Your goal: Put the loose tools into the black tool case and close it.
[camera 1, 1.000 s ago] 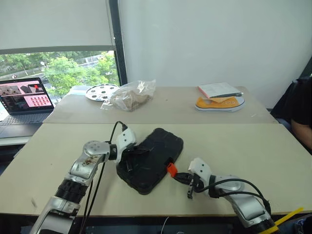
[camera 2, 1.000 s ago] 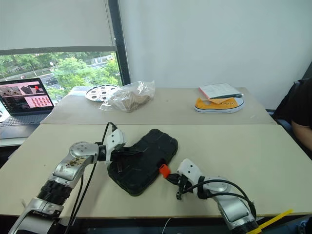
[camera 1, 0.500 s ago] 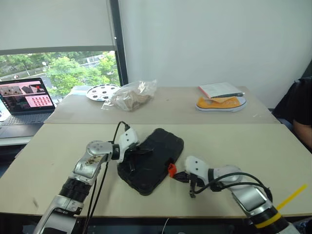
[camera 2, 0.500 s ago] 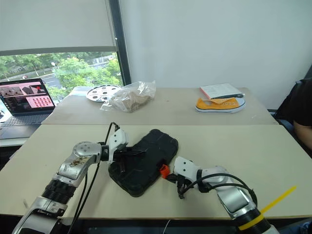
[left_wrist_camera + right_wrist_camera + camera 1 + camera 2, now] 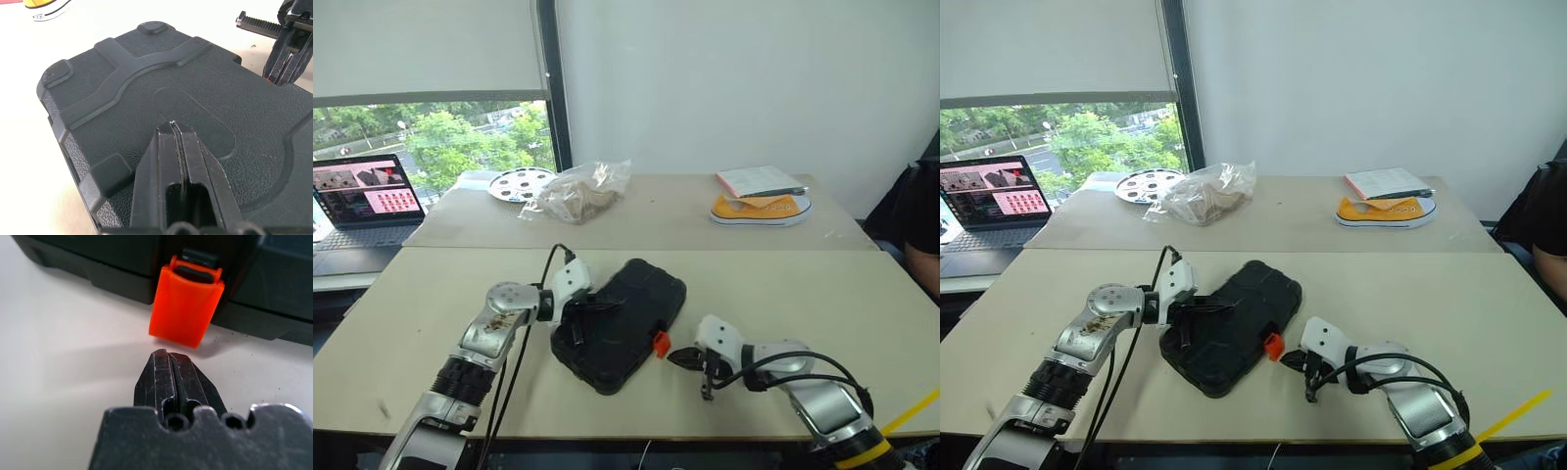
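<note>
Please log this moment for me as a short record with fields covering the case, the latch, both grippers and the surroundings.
case: black tool case, lid down, lying on the near table
latch: orange latch, on the case's edge facing the right gripper
left gripper: left gripper, shut, resting on the lid
right gripper: right gripper, shut, pointing at the latch, a small gap between
far table: plastic bag, yellow shoe

Closed black textured plastic tool case [image 5: 622, 323] lies mid-table; left gripper [image 5: 172, 128] pressed on its lid, blocking that side. Bare beige tabletop [image 5: 783, 289] open to the right and ahead. Right gripper [image 5: 167, 357] sits just short of the orange plastic latch [image 5: 186, 306], narrow gap between
</note>
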Available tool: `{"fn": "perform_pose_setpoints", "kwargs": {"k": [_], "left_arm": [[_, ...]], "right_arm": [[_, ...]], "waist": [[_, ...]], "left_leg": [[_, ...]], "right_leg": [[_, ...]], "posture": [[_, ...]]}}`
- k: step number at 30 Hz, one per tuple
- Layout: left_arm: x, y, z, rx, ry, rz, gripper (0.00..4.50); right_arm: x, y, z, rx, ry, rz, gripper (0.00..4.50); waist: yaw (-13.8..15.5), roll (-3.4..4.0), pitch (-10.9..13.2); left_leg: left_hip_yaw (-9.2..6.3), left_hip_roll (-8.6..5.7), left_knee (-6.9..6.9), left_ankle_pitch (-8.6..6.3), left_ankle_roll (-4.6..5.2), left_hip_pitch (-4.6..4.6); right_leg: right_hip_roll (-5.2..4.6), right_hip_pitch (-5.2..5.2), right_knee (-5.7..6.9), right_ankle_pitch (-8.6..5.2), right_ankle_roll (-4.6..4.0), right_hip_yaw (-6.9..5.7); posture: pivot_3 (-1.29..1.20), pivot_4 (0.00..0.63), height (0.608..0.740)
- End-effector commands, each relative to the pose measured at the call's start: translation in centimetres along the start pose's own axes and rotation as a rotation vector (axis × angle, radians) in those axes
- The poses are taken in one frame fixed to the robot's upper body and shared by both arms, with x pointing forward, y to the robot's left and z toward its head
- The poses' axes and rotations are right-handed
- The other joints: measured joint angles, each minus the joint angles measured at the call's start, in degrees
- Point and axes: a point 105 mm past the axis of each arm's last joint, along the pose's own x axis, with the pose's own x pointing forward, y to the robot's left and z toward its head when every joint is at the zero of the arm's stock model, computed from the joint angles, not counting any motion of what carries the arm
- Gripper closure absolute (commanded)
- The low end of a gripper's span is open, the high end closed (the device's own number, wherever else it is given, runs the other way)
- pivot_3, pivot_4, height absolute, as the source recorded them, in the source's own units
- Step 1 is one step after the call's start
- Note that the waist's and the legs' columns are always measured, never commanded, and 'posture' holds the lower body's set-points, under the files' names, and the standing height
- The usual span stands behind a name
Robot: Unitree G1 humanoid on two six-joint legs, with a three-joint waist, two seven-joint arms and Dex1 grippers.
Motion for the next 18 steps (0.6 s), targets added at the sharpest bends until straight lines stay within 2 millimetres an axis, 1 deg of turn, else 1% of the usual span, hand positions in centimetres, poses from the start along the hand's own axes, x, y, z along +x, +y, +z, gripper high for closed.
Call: {"fn": "perform_pose_setpoints", "kwargs": {"k": [1, 4, 6, 9, 12, 18], "left_arm": [[0.3, -1.5, -4.1, -0.102, 0.124, -0.033, 4.50], [0.4, -1.5, -4.1, -0.104, 0.122, -0.033, 4.50], [0.5, -1.6, -4.1, -0.104, 0.121, -0.033, 4.50], [0.6, -1.6, -4.2, -0.107, 0.120, -0.032, 4.50], [0.6, -1.7, -4.2, -0.108, 0.120, -0.032, 4.50], [0.4, -1.9, -4.3, -0.114, 0.121, -0.031, 4.50]], "right_arm": [[0.7, -0.3, 0.6, -0.020, -0.025, -0.024, 4.46], [1.2, -0.1, 1.5, -0.013, -0.082, -0.020, 4.46], [1.3, -0.1, 1.6, -0.012, -0.090, -0.022, 4.46], [1.3, -0.4, 2.4, 0.006, -0.167, -0.056, 4.46], [0.9, -0.7, 2.8, -0.014, -0.211, -0.089, 4.46], [-0.7, -0.8, 3.9, -0.057, -0.278, -0.117, 4.46]], "waist": [[0.00, 0.01, 0.00], [0.01, 0.01, 0.00], [0.06, 0.03, -0.01], [0.02, 0.03, -0.01], [-0.10, 0.04, 0.00], [0.00, 0.08, 0.02]], "left_leg": [[-0.02, 0.00, -0.01, 0.02, -0.02, 0.00], [-0.01, 0.01, -0.05, 0.04, -0.07, 0.00], [-0.02, 0.01, -0.08, 0.05, -0.09, 0.00], [0.00, 0.00, -0.10, 0.10, -0.18, -0.01], [0.02, 0.00, -0.10, 0.10, -0.17, -0.01], [0.02, 0.00, -0.18, 0.11, -0.19, -0.03]], "right_leg": [[0.00, -0.01, 0.01, 0.01, 0.00, -0.02], [0.03, -0.02, 0.02, 0.01, -0.01, -0.02], [0.05, -0.04, 0.01, 0.01, -0.02, -0.02], [0.14, -0.05, 0.00, 0.02, -0.02, -0.01], [0.14, -0.06, 0.01, 0.02, -0.02, 0.02], [0.16, -0.12, 0.00, 0.02, -0.03, 0.02]], "posture": [[0.00, 0.150, 0.740], [0.00, 0.150, 0.740], [0.00, 0.150, 0.740], [0.00, 0.150, 0.740], [0.00, 0.150, 0.740], [0.00, 0.150, 0.740]]}}
